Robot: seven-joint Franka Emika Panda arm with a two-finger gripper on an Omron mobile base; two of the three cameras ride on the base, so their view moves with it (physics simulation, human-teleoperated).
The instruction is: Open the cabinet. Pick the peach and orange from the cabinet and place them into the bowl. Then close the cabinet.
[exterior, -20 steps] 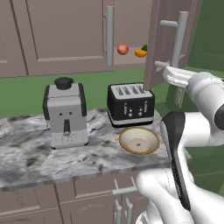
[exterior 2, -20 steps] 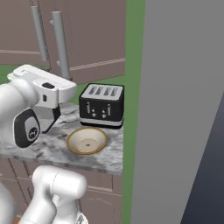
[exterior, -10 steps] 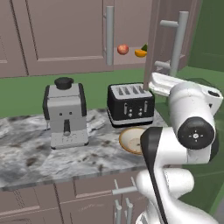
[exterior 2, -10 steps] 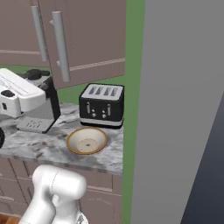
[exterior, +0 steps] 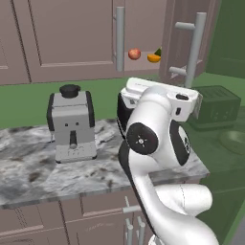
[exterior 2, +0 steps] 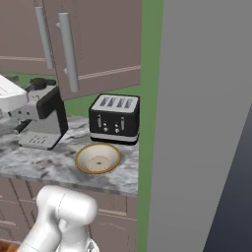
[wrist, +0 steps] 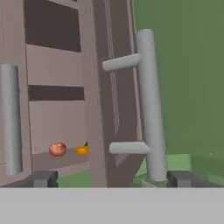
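Note:
The cabinet (exterior: 72, 33) has its right door (wrist: 111, 87) swung partly open, and its left door is closed. On the shelf in the gap lie the peach (exterior: 134, 53) (wrist: 57, 149) and the orange (exterior: 154, 58) (wrist: 81, 150). The bowl (exterior 2: 97, 158) sits empty on the counter in front of the black toaster (exterior 2: 114, 118). My gripper (wrist: 113, 179) is open and holds nothing. It hangs back from the cabinet, facing the edge of the open door and its long grey bar handle (wrist: 148, 105). In the left base view my arm hides the bowl and most of the toaster.
A grey coffee machine (exterior: 72, 124) stands on the marble counter (exterior: 28, 172) left of the arm. The closed left door's handle (wrist: 11, 118) is left of the fruit. A dark green fruit tip (exterior: 158, 50) shows behind the orange. A tall grey panel (exterior 2: 206, 123) rises at the right.
My arm has swung left and drawn back from the open door's handle, and it now covers the toaster and bowl in the left base view. The door stays ajar.

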